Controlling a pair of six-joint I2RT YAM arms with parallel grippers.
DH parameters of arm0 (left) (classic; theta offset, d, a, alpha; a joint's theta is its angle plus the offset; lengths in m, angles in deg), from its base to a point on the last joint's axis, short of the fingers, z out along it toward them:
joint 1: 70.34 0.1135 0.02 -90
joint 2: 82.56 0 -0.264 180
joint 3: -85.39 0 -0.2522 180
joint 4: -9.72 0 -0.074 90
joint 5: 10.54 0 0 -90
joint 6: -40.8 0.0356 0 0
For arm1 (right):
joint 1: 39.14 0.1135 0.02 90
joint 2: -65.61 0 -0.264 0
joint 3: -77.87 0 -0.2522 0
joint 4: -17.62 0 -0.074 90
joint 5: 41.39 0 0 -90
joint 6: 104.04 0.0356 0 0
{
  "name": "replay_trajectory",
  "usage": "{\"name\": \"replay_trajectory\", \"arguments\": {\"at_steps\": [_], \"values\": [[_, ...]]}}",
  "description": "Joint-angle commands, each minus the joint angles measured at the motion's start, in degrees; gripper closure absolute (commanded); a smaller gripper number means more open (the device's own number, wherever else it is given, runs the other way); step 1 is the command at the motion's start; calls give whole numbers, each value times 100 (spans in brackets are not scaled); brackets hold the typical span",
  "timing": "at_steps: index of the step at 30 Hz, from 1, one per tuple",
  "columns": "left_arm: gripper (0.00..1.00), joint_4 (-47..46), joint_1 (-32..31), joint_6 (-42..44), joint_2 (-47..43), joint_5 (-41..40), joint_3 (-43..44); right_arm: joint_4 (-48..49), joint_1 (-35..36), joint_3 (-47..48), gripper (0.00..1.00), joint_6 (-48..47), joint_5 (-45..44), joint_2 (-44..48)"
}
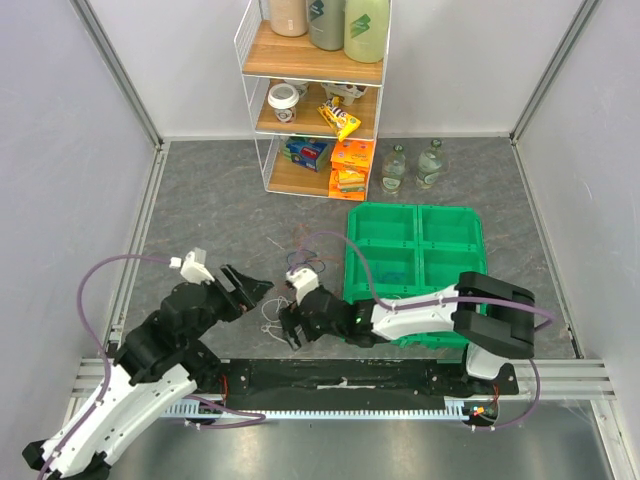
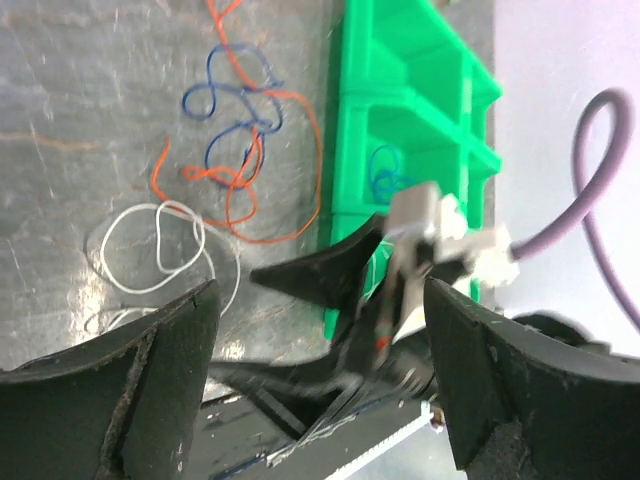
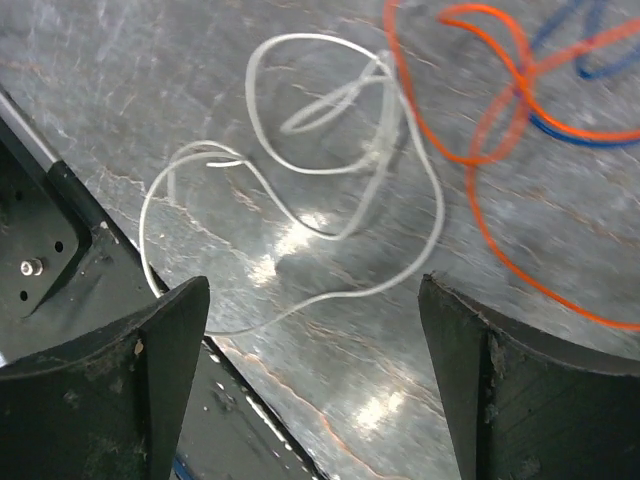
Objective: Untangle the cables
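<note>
White cable [image 3: 383, 140] lies under right pincer [image 3: 312, 290], released | left pincer [image 2: 320, 290] released

Glossy table [image 3: 120, 90] & smooth plastic tray [image 2: 400, 100]

Bright even light, glare on the table [image 3: 380, 410], wrist views blurred.

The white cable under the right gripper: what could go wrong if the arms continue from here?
1. The white cable runs right beside the orange cable at one spot; the open right gripper, closing there, might take both strands.
2. The orange cable and the blue cable cross each other; pulling one may tighten the tangle.
3. In the left wrist view the right gripper sits just ahead of the open left gripper, so the arms might collide.
</note>
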Motion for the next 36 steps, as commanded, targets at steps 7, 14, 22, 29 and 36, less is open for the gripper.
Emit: {"name": "replay_trajectory", "arguments": {"at_steps": [7, 14, 22, 29, 36], "values": [[14, 709, 30, 947, -623, -1459, 1112, -1035, 677, 1610, 8, -2165, -1679, -737], [16, 789, 30, 929, -1300, -1759, 1201, -1193, 659, 2122, 8, -2122, -1425, -1168], [15, 789, 22, 1105, -1239, -1706, 1236, -1096, 651, 2077, 7, -2140, -1721, -527], [15, 772, 30, 1061, -1300, -1715, 1113, -763, 650, 2086, 5, -1991, -633, -587], [14, 701, 30, 1158, -1213, -1671, 1192, -1060, 501, 2394, 5, -2052, -1036, -1282]]}}
